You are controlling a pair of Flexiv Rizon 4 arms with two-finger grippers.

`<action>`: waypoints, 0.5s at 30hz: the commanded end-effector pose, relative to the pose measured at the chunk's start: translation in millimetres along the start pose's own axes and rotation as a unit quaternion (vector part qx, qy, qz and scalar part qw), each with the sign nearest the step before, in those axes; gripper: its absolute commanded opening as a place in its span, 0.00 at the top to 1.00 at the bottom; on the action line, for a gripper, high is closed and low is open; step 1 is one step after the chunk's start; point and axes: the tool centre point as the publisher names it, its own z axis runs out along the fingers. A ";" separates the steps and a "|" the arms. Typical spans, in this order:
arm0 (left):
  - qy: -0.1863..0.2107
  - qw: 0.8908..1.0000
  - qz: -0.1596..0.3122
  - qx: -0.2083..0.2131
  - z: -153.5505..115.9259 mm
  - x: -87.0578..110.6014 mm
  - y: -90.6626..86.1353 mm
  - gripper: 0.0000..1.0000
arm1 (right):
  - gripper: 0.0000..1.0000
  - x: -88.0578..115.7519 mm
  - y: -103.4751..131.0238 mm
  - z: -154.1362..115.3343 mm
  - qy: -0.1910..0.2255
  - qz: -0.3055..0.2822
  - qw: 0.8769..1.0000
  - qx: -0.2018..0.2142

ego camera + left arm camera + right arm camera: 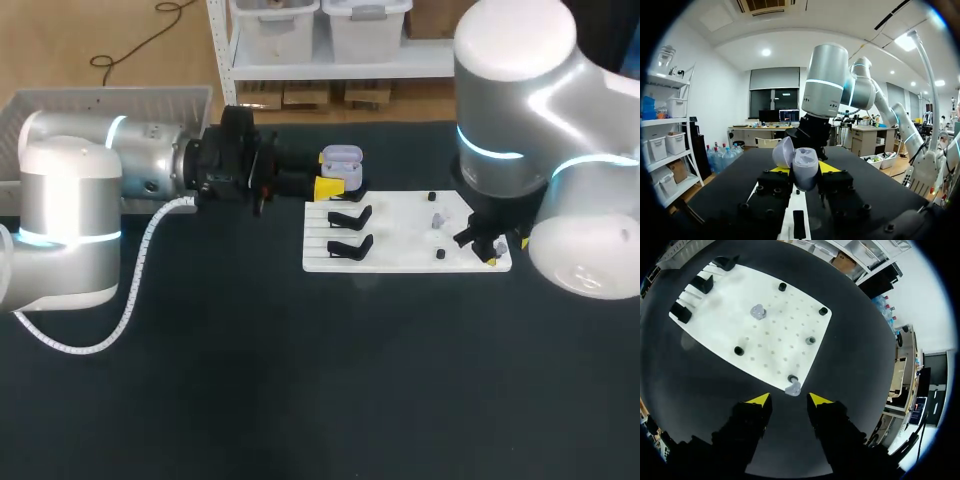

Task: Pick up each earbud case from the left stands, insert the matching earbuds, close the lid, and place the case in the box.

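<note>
Earbud case (pixel 805 166) (lid open) pinched in left end effector (pixel 804 170).

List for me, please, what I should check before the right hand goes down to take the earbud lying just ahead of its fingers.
1. Right hand open: ok.
2. Earbud lined up with the gap between the fingers, beside a black peg: ok.
3. Left hand shut on the earbud case: ok.
4. Case lid open to receive earbuds: ok.
5. This earbud matches this case: cannot tell.
6. Second earbud lying free on the white board: ok.
</note>
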 end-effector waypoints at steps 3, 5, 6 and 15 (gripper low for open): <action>-0.001 1.000 0.001 -0.001 -0.2 0.8 -0.3 1.00 | 0.60 -5.1 -2.8 9.5 -0.003 0.007 1.000 0.011; -0.001 1.000 0.001 -0.001 -0.2 0.8 -0.3 1.00 | 0.62 -5.4 -4.0 11.1 -0.006 0.009 1.000 0.015; -0.001 1.000 0.001 -0.001 -0.2 0.8 -0.3 1.00 | 0.62 -5.6 -4.4 11.8 -0.007 0.010 1.000 0.016; -0.001 1.000 0.001 -0.001 -0.2 0.8 -0.3 1.00 | 0.62 -6.3 -7.3 15.4 -0.016 0.012 0.999 0.031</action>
